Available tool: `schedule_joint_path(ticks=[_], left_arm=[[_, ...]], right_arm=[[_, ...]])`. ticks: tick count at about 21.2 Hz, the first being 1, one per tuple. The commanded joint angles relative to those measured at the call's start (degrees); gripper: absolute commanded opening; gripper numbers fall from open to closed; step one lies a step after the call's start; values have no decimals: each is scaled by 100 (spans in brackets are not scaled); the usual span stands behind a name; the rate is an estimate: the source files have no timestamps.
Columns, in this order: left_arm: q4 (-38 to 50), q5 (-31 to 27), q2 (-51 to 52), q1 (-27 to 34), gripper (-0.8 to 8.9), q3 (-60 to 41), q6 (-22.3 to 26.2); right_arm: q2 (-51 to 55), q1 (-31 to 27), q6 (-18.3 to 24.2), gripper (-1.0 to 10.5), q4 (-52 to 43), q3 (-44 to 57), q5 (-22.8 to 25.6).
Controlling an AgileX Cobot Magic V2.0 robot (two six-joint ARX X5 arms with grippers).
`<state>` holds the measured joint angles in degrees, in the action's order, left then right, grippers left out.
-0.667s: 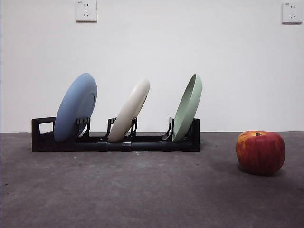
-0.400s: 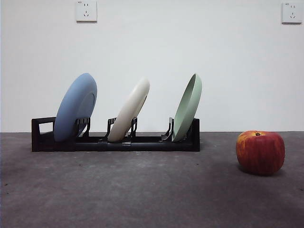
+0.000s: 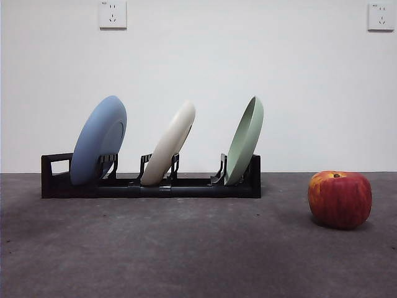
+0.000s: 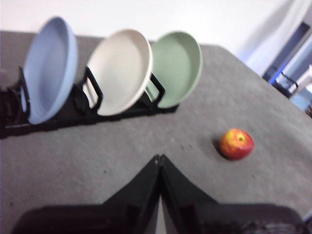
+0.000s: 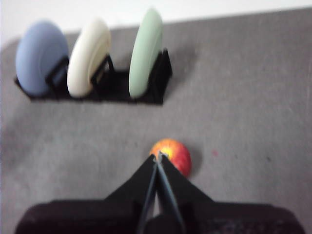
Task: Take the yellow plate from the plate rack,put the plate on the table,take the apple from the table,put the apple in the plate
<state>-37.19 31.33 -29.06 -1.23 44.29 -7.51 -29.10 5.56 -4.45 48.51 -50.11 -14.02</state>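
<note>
The cream yellow plate (image 3: 169, 144) leans in the middle slot of the black plate rack (image 3: 149, 185), between a blue plate (image 3: 98, 139) and a pale green plate (image 3: 244, 140). On the table (image 3: 186, 248) to the right rests the red apple (image 3: 340, 198). No arm shows in the front view. My left gripper (image 4: 159, 158) is shut and empty, high above the table in front of the plate rack (image 4: 73, 112) and the yellow plate (image 4: 119, 70). My right gripper (image 5: 157, 156) is shut too, high above the table on the near side of the apple (image 5: 173, 153).
Two wall sockets (image 3: 112, 13) sit on the white wall behind. Bare grey table lies in front of the rack and between the rack and the apple. In the left wrist view the table's far edge (image 4: 273, 87) shows past the apple (image 4: 236, 143).
</note>
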Motion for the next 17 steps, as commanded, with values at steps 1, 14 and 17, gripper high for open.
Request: schedule_joint_path(ticks=[1,14,17], left_arm=[[-446,66,-216,11,-6,393,444],[-839,374,-514,-149,372,841,529],[-815,601,-562,-149,574,844,492]], right_arm=[[-313,4,518,-11,496,-435,-127],[-824,4,901,392,1156,-1115,-470],[-824,4,898,551,1163,-1115,-470]])
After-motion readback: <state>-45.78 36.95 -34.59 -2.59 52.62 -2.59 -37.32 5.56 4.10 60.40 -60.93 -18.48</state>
